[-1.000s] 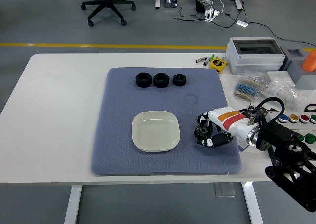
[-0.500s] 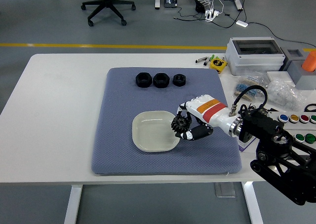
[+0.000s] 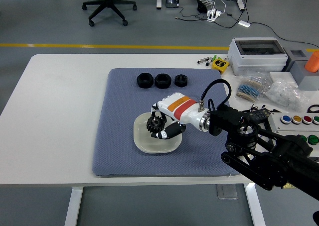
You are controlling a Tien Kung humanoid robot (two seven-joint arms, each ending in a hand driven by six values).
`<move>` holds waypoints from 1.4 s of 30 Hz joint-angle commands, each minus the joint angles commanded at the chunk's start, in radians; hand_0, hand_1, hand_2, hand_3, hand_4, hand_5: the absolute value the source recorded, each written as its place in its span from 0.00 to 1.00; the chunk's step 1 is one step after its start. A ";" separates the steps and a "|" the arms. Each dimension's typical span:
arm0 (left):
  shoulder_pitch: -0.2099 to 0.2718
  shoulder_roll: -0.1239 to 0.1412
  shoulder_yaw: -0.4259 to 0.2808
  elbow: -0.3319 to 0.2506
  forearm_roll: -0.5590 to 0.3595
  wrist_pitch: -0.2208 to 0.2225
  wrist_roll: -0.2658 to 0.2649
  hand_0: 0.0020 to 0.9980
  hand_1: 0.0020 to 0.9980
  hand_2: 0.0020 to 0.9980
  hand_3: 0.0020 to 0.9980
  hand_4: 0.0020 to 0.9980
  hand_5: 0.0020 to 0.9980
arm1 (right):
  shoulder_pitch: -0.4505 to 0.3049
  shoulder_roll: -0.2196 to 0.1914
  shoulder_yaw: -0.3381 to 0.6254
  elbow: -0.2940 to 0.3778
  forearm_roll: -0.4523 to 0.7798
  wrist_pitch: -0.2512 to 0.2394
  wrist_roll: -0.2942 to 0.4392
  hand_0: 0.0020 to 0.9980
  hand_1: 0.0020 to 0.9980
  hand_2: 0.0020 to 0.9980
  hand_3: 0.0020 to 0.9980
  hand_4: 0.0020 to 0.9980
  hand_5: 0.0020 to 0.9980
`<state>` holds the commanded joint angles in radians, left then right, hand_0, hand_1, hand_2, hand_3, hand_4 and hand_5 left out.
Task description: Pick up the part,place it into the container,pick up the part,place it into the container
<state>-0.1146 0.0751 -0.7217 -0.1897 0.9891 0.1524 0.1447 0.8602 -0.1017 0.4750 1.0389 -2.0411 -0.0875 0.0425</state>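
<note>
Right hand [image 3: 164, 122] is holding a black gear [image 3: 155, 123] pinched in curled fingers, poised above the cream dish [image 3: 149, 144], presumably for release. 3 black nuts [image 3: 161, 80] are lying beyond the dish.

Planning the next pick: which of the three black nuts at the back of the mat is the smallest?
The rightmost nut in the row is smallest, clearly narrower than the middle nut and the left nut, which look about equal.
</note>
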 joint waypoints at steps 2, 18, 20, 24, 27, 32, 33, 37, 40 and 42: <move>0.000 0.001 -0.003 0.000 0.007 -0.001 0.001 0.75 0.69 0.65 0.58 0.64 0.61 | 0.014 0.013 -0.003 -0.021 -0.031 0.004 0.019 0.08 0.27 0.39 0.50 0.80 0.41; 0.002 0.002 -0.015 0.000 0.025 -0.004 0.004 0.74 0.69 0.65 0.58 0.64 0.61 | 0.035 0.026 -0.007 -0.036 -0.097 0.016 0.063 0.18 0.35 0.55 0.79 1.00 0.51; 0.002 0.003 -0.013 0.000 0.021 -0.003 0.003 0.74 0.69 0.65 0.58 0.64 0.61 | 0.032 0.021 0.004 -0.032 -0.087 -0.003 0.051 0.18 0.35 0.55 0.79 1.00 0.51; 0.002 0.003 -0.015 0.000 0.022 -0.003 0.003 0.74 0.69 0.65 0.58 0.64 0.61 | 0.027 0.005 0.037 -0.026 -0.072 -0.038 0.031 0.17 0.33 0.52 0.74 1.00 0.46; 0.003 0.003 -0.013 0.001 0.020 -0.002 0.003 0.74 0.68 0.65 0.58 0.64 0.61 | 0.022 -0.017 0.068 -0.028 -0.066 -0.043 0.029 0.17 0.33 0.50 0.65 1.00 0.41; 0.006 0.003 -0.015 0.001 0.023 -0.002 0.003 0.74 0.68 0.65 0.58 0.64 0.61 | 0.007 -0.049 0.104 -0.054 -0.079 -0.035 0.020 0.17 0.33 0.50 0.65 1.00 0.41; 0.008 0.002 -0.019 0.001 0.025 -0.002 0.004 0.75 0.68 0.65 0.58 0.64 0.61 | 0.001 -0.057 0.109 -0.066 -0.089 -0.031 0.016 0.17 0.33 0.49 0.54 1.00 0.36; 0.011 0.001 -0.024 0.001 0.037 -0.003 0.006 0.75 0.68 0.65 0.58 0.64 0.61 | -0.019 -0.075 0.114 -0.102 -0.100 -0.028 0.013 0.17 0.33 0.49 0.54 1.00 0.36; 0.013 0.000 -0.027 0.001 0.041 -0.004 0.006 0.75 0.69 0.65 0.58 0.64 0.61 | -0.032 -0.085 0.117 -0.125 -0.106 -0.026 0.013 0.18 0.34 0.49 0.52 0.99 0.35; 0.015 -0.001 -0.029 0.001 0.043 -0.004 0.007 0.75 0.69 0.65 0.58 0.64 0.61 | -0.042 -0.093 0.119 -0.139 -0.105 -0.025 0.014 0.18 0.34 0.49 0.52 0.99 0.35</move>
<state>-0.1000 0.0742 -0.7508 -0.1886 1.0326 0.1482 0.1515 0.8183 -0.1945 0.5941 0.8995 -2.1459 -0.1126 0.0563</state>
